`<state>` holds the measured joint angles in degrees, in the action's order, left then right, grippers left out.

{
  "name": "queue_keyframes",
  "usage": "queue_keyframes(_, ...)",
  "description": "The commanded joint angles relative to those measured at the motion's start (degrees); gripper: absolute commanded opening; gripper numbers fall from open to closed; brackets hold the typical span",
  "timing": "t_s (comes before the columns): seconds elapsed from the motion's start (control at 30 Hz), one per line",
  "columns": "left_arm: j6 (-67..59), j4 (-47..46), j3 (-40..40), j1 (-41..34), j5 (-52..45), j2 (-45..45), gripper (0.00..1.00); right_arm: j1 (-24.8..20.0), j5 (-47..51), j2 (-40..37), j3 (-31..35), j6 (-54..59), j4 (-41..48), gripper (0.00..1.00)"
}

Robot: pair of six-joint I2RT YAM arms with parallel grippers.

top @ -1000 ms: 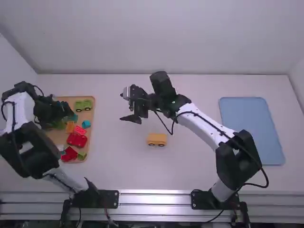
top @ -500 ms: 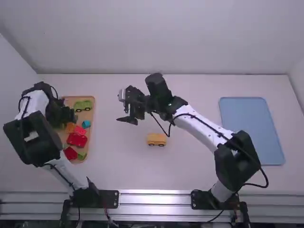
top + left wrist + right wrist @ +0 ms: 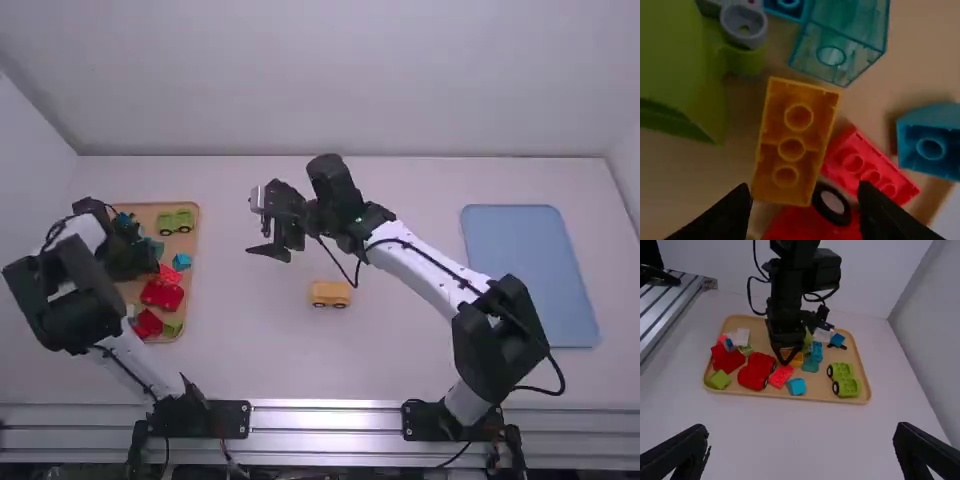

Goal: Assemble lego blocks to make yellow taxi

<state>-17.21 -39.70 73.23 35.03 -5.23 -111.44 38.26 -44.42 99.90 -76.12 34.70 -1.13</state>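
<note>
Two grippers, both spread and empty. Left gripper (image 3: 805, 192) is over the parts tray (image 3: 820, 385), fingers either side of one end of the yellow-orange brick (image 3: 792, 145); as far as I can judge from this angle, they're above it, not touching. Right gripper (image 3: 802, 432) is out over the table, pads wide apart. Yellow wheeled taxi base (image 3: 330, 293) sits upright on bare table, between the arms.

Step looks like picking that brick. Center on its middle first, then yaw slightly so pads close flat on the long sides. Watch the red brick (image 3: 865, 170) and black wheel (image 3: 832, 202) crowding one side: one finger could land on them. Descend slowly, squeeze lightly. Brick is hollow side up, so it'll likely need flipping before it presses onto the base.
</note>
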Motion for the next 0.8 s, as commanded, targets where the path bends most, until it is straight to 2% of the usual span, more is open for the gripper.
queue_keyframes(0.0,1.2,1.7,-1.7,0.2,1.9,-1.1,0.56,-0.3,0.0,-0.9,-1.6,-0.4,-0.2,0.99)
queue_keyframes(0.13,1.4,5.8,-3.7,0.1,1.8,-1.1,0.52,-0.4,0.0,-0.9,-1.6,-0.4,-0.2,0.99)
queue_keyframes(0.47,0.7,16.7,-9.0,0.0,1.6,-1.1,0.49,-0.4,2.5,-0.9,-1.6,-3.3,-0.5,0.99)
queue_keyframes(0.53,0.7,17.8,-9.8,-0.1,1.6,-1.1,0.48,-0.4,2.5,-0.9,-1.6,-3.2,-0.5,0.99)
queue_keyframes(0.67,1.3,17.8,-10.3,-0.1,1.6,-1.1,0.39,-0.4,2.5,-0.9,-1.6,-3.2,-0.6,0.99)
queue_keyframes(0.77,1.3,17.0,-10.1,-0.1,1.6,-1.1,0.37,-0.4,2.5,-0.9,-1.6,-3.2,-0.6,0.99)
